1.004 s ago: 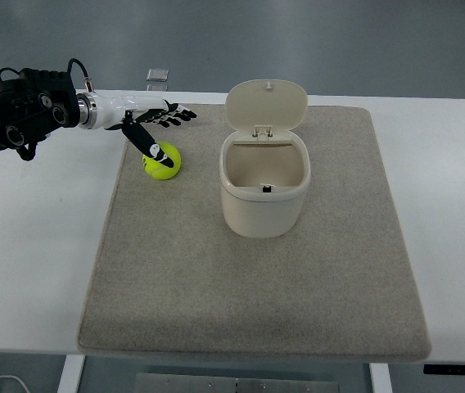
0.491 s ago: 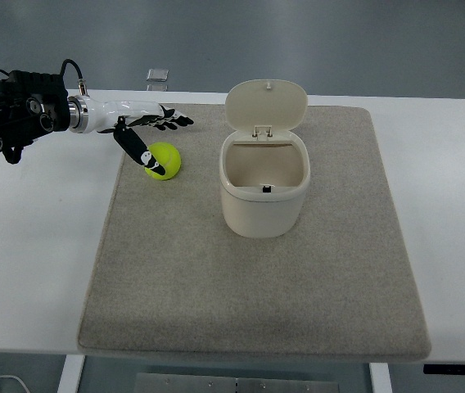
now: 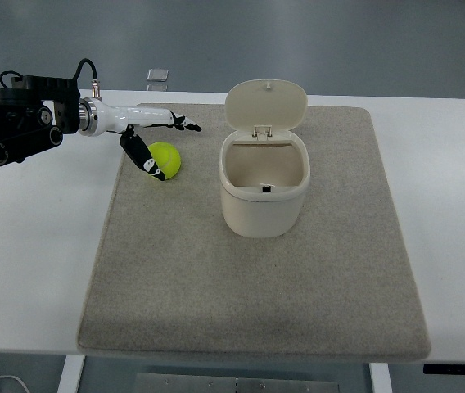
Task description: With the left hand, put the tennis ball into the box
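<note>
1. The tennis ball (image 3: 165, 159) lies on the grey mat (image 3: 257, 278), to the left of the box (image 3: 264, 192) and well apart from it, so nothing has gone into the box yet.
2. The box stands upright near the middle of the mat with its lid (image 3: 266, 105) hinged up and back; its opening is clear and looks empty of any ball.
3. The left hand (image 3: 152, 139) reaches in from the left of the box, just at the ball. Its fingers (image 3: 179, 122) are spread apart: the long ones stretch past the ball's far side, while the thumb (image 3: 142, 155) slants down against the ball's left flank.
4. The ball is bracketed but not clamped, and it rests on the mat.
5. Judged from this, the task is at the grasping stage: closing on the ball, lifting it, carrying it over the box and releasing all remain.
6. The right arm does not show above the desk (image 3: 36, 237).
</note>
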